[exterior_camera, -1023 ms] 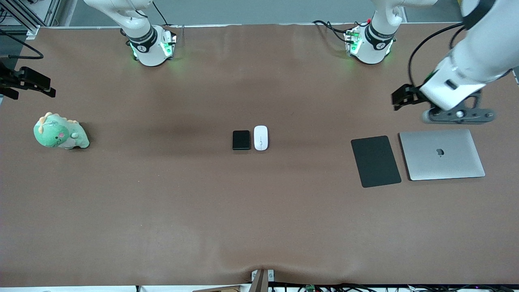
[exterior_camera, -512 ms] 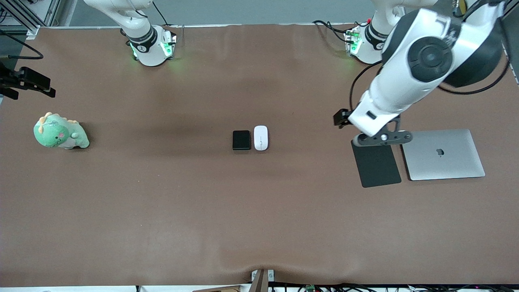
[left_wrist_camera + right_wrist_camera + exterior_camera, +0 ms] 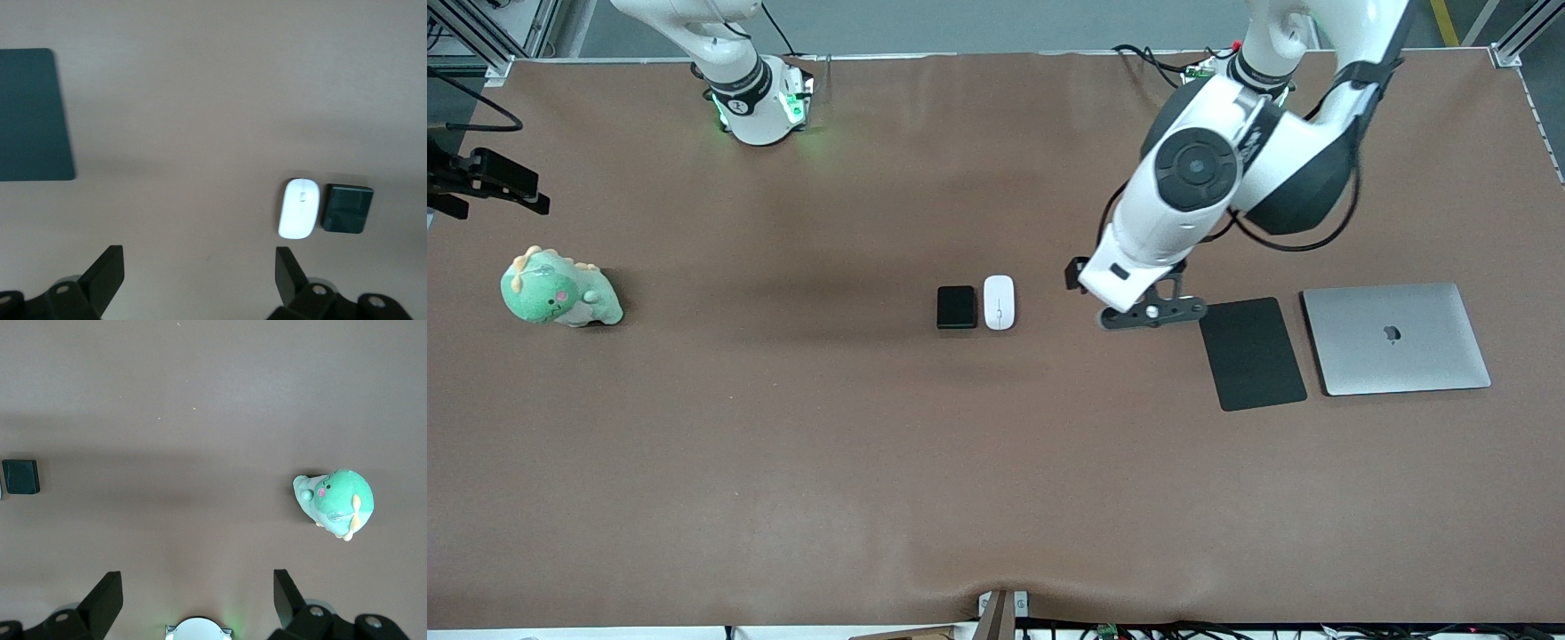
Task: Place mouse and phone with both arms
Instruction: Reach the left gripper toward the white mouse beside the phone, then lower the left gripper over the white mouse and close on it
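1. Front view: the mouse (image 3: 999, 302) is a small white glossy oval with a thin line down its middle. It lies mid-tabletop, well away from every edge.
2. The phone (image 3: 957, 307) is a thick black slab with rounded corners, about mouse-sized. It sits just beside the mouse, toward the right arm's end.
3. A closed silver laptop (image 3: 1396, 338) carries a dark logo on its lid; no writing can be read. It lies near the left arm's end, with a black mouse pad (image 3: 1251, 352) beside it.
4. The left gripper (image 3: 1152, 313) hangs over bare tabletop (image 3: 996, 480) between mouse and pad, jaws apart and empty.
5. The right gripper (image 3: 193, 593) waits above the right arm's end, jaws apart and empty.
6. A green plush toy (image 3: 559, 290) sits near that end. Wide bare surface spreads toward the edge nearest the front camera.
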